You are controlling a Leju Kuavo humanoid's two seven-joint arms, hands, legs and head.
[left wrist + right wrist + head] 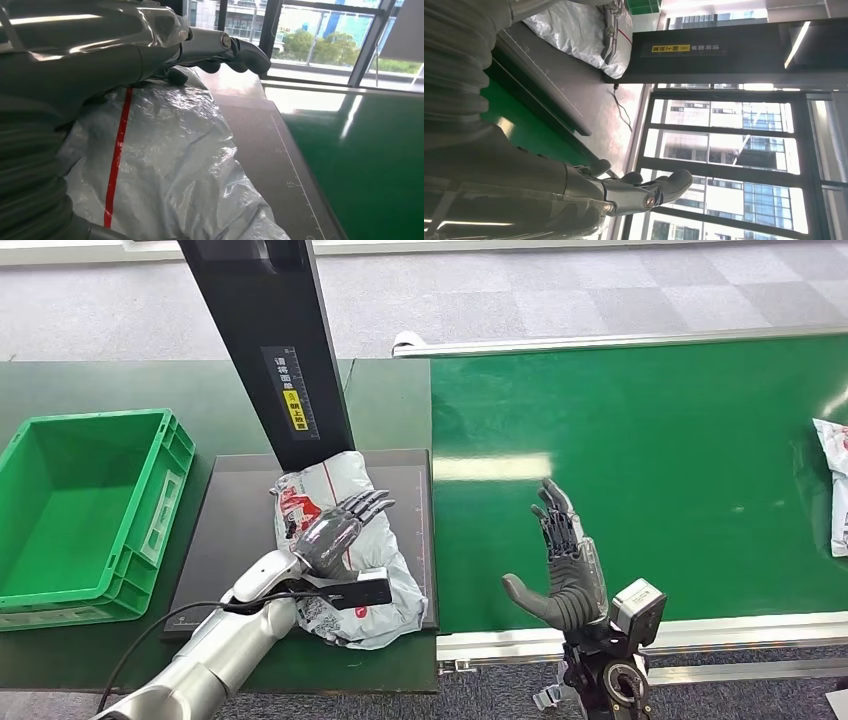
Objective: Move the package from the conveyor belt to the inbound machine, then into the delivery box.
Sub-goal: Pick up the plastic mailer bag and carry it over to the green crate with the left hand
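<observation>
While lying on the inbound machine (230, 540), package (340, 580) being pressed under left hand (340, 530), fingers extended; right hand (565, 565) hovering, fingers spread, over conveyor belt (650, 460).

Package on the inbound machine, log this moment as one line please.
package: on inbound machine plate | left hand: resting on package | right hand: open over conveyor belt | delivery box: empty
</observation>
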